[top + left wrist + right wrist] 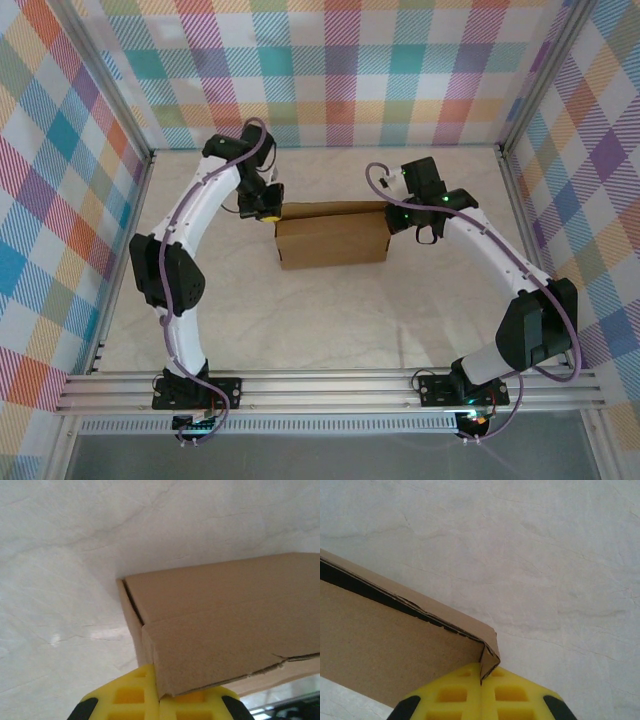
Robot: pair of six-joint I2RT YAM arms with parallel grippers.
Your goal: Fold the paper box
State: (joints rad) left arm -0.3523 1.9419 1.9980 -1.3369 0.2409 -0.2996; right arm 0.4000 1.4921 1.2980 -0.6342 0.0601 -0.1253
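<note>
The paper box [332, 240] stands partly formed at mid-tabletop, one long face toward the arm bases. Nearest, the pale tabletop [300, 320] runs between the bases and the box. At the box's left end is the left gripper [268, 208], at its right end the right gripper [400, 214]; beyond them is the checked wall [330, 70].

Both pairs of yellow fingers are pressed shut. Each meets a box corner, with cardboard pinched between the fingers.

Judged handling: the corrugated board is light and likely to slide if pushed from one end alone. It should be stiff across panels, yield at scored creases, and crush easily at the edges. Hold is best taken on flap edges near a crease, or by pressing the end panels from both sides.

The top view gives the whole outline, which the wrist views crop. The left wrist view adds the left gripper [159, 700] under a corner where one flap overlaps another, and a small tear along that flap's edge. The right wrist view adds the right gripper [481, 686] beneath a frayed corner, and a dark slit between layers.
</note>
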